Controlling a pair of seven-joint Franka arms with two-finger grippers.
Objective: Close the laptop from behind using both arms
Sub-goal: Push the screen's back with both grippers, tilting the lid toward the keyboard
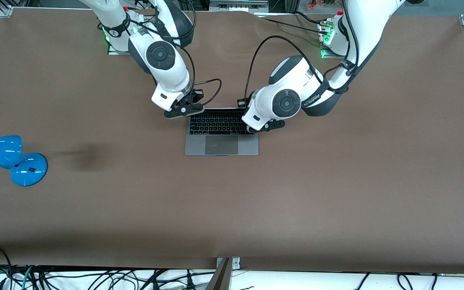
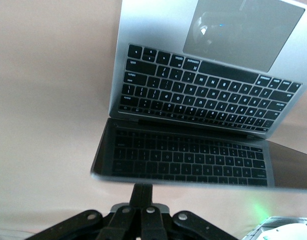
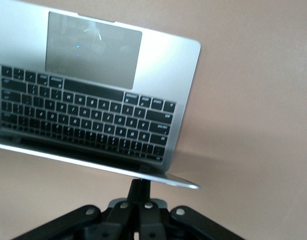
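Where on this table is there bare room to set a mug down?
Bare brown table runs from the open space-grey metal laptop to the camera-side edge, and toward the left arm's end. Crowded: both pincers sit at the laptop's raised screen, right pincer, left pincer. The blue desk lamp takes the right arm's end.

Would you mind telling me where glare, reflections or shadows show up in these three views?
Front view: a soft dark shadow patch on the table beside the blue desk lamp. Left wrist view: the laptop screen mirrors the keyboard, and the trackpad carries a bright glint. Right wrist view: the laptop's palm rest is washed out by glare.
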